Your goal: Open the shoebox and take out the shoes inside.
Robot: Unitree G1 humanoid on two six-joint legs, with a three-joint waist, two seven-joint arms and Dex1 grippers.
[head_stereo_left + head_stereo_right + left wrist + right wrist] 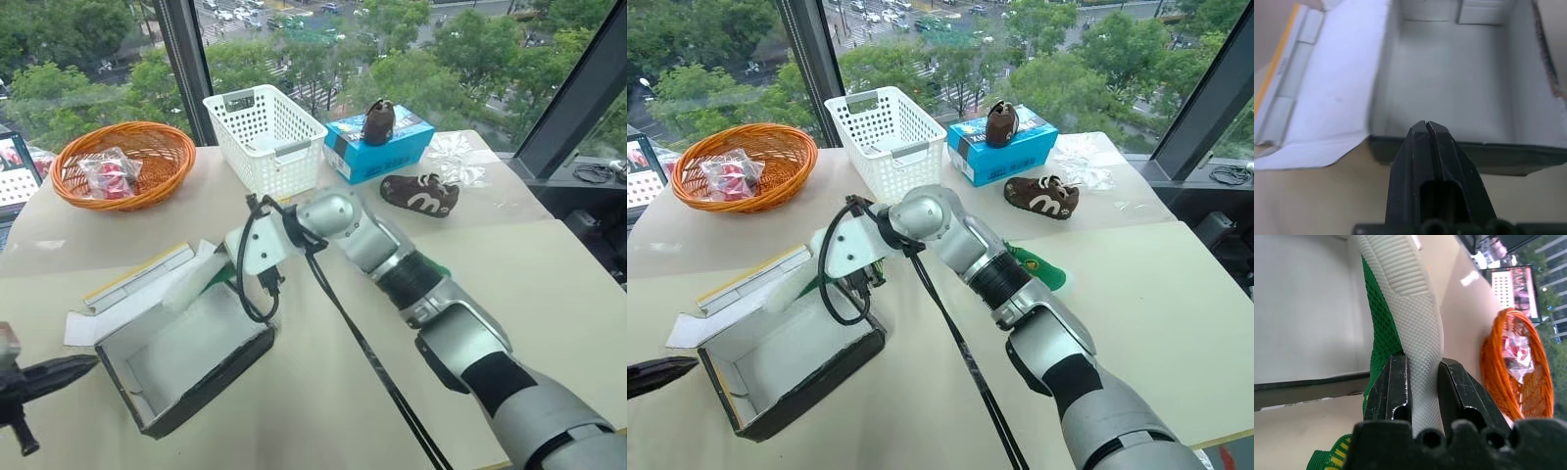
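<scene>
Right gripper (1422,384) clamps a green shoe (1400,308) by its white sole over the open shoebox (186,362); shoe's long axis runs away from the fingers. Second shoe (1036,266) lies beside the right arm. Left gripper (1427,129) shut, empty, near the box

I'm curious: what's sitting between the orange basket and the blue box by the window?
A white plastic basket stands between the orange basket and the blue box, as seen in both eye views.
</scene>
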